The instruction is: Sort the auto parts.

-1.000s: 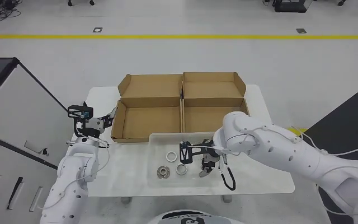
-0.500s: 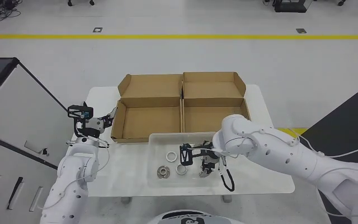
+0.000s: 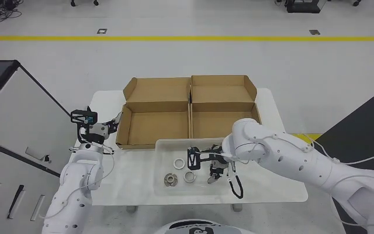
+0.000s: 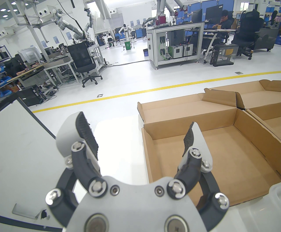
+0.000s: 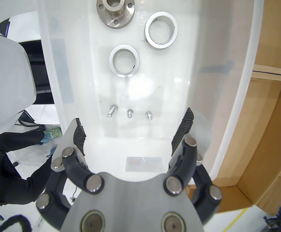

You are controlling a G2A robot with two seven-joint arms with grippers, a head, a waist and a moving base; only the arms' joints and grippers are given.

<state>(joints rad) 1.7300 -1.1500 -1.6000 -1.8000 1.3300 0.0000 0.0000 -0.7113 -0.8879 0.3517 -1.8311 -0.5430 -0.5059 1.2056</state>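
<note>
A white tray holds a metal flange, two metal rings and three small bolts in a row. My right gripper hangs open just above the tray floor, with the bolts a little beyond its fingertips and nothing between them. In the top view the right gripper is over the middle of the tray, with the rings and flange nearby. My left gripper is open and empty by the left cardboard box.
Two open cardboard boxes stand side by side behind the tray, both bare inside. The left gripper sits at the left box's outer wall. A whiteboard panel leans past the table's left edge.
The right arm shifted slightly over the tray, dipping towards the front and coming back. The left arm has not moved.
</note>
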